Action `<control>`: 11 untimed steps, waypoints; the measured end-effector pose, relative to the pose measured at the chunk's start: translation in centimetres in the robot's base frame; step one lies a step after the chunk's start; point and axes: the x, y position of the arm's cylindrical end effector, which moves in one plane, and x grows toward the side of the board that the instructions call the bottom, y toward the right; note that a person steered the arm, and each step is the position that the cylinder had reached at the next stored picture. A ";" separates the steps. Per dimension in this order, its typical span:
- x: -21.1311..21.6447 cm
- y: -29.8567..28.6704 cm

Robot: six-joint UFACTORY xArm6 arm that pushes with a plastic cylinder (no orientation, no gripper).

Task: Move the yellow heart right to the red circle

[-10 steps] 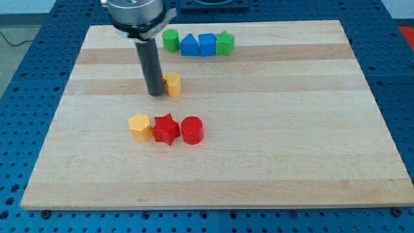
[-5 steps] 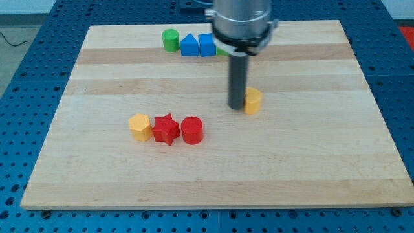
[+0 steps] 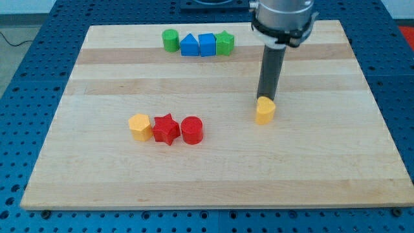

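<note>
My tip [image 3: 263, 99], a bare rod grasping nothing, is touching the light, rigid, easily sliding yellow heart [image 3: 264, 111] on its far side, well right of the red circle [image 3: 192, 130], so a push on its right face looks best.

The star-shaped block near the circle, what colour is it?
Red star, clearest in the camera view.
</note>
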 end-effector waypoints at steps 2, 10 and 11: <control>2.4 -0.4; 5.6 0.1; 6.9 0.0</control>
